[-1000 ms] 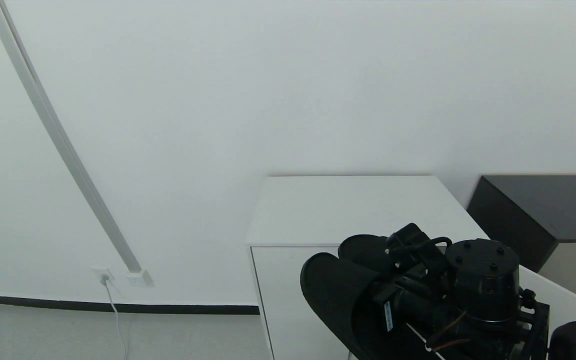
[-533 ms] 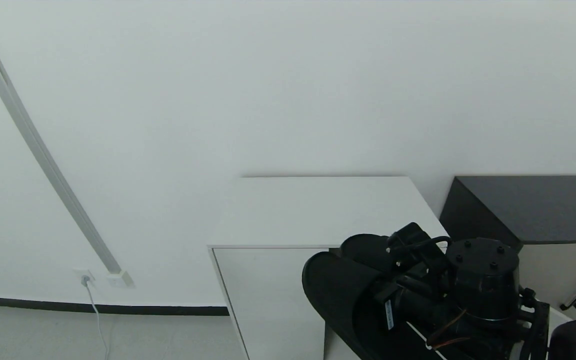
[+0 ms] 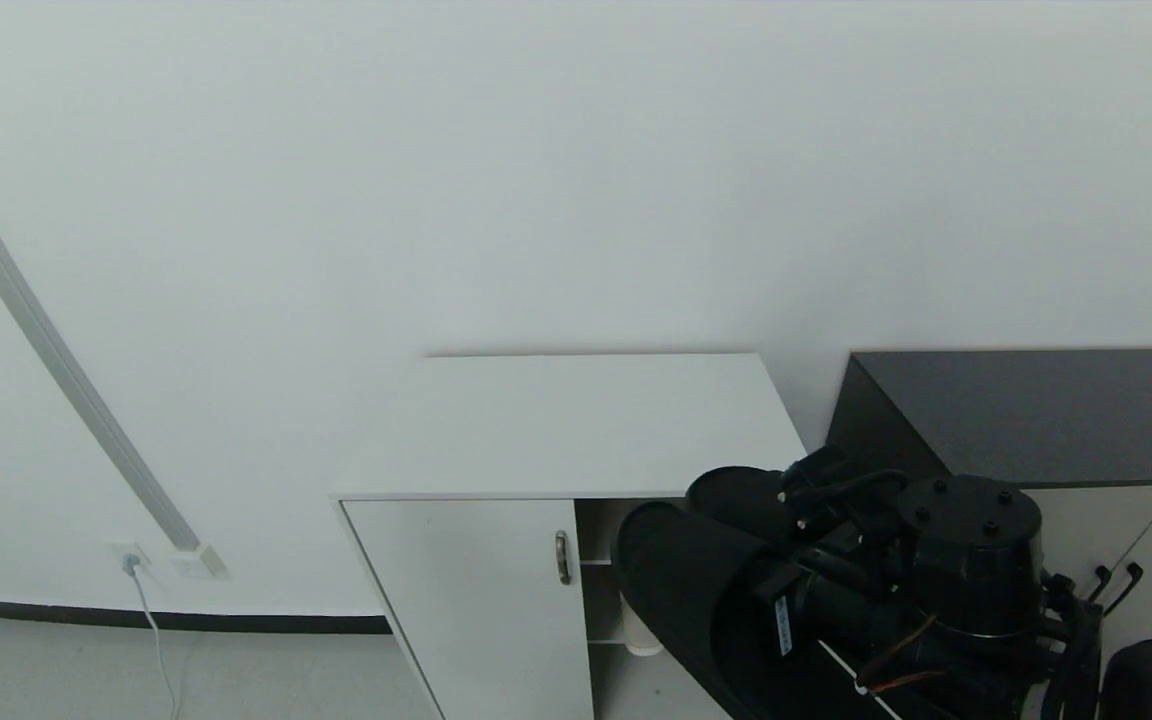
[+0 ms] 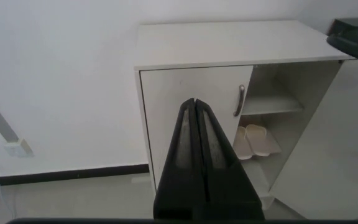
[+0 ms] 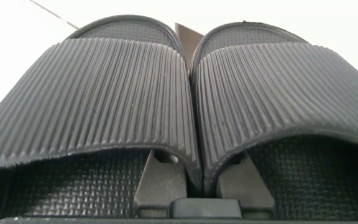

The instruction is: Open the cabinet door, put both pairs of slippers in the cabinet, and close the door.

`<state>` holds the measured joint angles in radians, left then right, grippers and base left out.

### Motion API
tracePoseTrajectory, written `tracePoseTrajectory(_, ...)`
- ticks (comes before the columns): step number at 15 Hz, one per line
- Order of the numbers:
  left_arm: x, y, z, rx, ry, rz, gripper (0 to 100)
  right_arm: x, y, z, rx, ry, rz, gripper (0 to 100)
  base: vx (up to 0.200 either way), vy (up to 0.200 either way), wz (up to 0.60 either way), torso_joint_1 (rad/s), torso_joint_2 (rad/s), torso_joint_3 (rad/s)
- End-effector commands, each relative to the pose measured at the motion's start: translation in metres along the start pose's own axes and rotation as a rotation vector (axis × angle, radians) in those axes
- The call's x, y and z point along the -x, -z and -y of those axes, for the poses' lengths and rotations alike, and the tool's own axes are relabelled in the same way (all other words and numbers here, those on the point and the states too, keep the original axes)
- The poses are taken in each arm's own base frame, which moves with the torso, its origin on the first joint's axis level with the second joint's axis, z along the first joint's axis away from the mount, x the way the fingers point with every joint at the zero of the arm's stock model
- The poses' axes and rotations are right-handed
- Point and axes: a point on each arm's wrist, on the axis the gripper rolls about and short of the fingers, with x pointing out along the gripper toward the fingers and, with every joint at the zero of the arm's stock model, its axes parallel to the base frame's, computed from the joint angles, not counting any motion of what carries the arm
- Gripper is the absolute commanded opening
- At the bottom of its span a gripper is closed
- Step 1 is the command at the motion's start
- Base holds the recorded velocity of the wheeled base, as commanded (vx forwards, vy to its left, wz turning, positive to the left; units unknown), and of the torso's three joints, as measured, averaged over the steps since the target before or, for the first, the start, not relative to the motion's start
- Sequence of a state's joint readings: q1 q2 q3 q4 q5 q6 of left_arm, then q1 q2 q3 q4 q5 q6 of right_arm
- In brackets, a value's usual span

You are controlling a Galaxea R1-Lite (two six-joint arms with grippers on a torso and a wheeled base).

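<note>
black right arm (image 3: pixel 836 610), round screw-studded cap (image 3: pixel 971 515), orange cable (image 3: pixel 904 648), tapered left hand (image 4: pixel 195 103).

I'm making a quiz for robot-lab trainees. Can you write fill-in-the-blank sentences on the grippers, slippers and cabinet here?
1. The right gripper is ____ on the black slippers.
2. The pale slippers lie ____ the cabinet.
3. The door with the handle is ____.
4. The left gripper holds ____.

Missing words: shut; inside; closed; nothing.
</note>
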<state>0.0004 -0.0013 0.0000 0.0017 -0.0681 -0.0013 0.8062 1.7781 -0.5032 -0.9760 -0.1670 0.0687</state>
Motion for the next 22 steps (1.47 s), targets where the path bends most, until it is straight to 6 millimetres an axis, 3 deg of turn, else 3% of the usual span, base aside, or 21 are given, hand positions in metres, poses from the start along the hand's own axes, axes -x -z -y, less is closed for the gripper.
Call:
tracePoseTrajectory(1,-0.0001,0.0000,0.0000,0.000,0.000,-0.001,0,-0.0005,0.0006,-0.0007,0.002,-0.003,-0.002,0,0.000,0.000,0.00,0.000,0.00,0.000)
tracePoseTrajectory(11,-0.0001,0.0000,0.0000,0.000,0.000,-0.001,0,-0.0010,0.0013,-0.0008,0.001,-0.003,-0.005,0,0.000,0.000,0.00,0.000,0.00,0.000)
tracePoseTrajectory(22,-0.0001,0.0000,0.0000,0.000,0.000,-0.001,0,-0.0007,0.0022,-0.0011,0.002,-0.004,-0.008,0,0.000,0.000,0.00,-0.153,0.34,0.188)
